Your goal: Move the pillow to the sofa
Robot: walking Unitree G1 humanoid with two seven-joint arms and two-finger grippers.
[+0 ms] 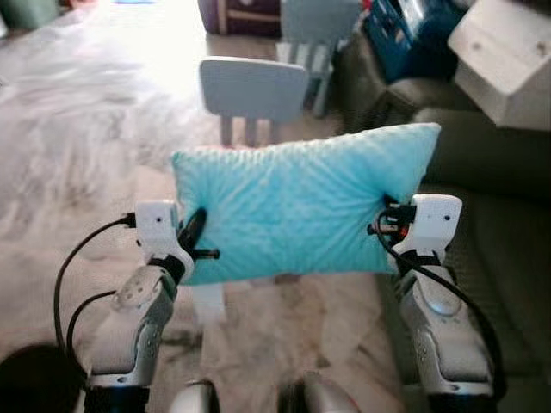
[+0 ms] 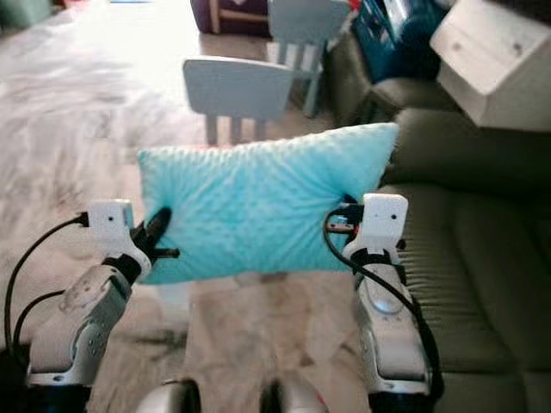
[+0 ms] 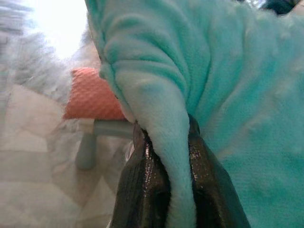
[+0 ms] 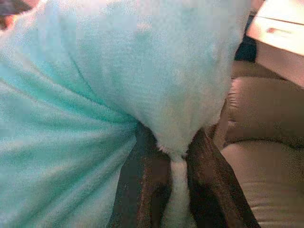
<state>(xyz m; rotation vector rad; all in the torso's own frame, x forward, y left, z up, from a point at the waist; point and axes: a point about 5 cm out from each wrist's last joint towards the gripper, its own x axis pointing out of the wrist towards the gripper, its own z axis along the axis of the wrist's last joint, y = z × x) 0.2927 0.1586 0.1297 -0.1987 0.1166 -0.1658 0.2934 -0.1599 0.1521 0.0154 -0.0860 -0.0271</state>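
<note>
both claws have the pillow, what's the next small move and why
Probably swing the pillow to the robot's right, toward the sofa. The left claw and right claw each pinch an end, holding it in the air above the floor, while the sofa seat lies just beside the right arm.

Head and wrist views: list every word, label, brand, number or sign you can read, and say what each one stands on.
None can be read.
Pillow, held at its ends by the left hand and the right hand: plain turquoise fabric, no label showing.
Blue bin behind the sofa: pale marks on it, too blurred to read.
White box and small chair: no lettering showing.
</note>
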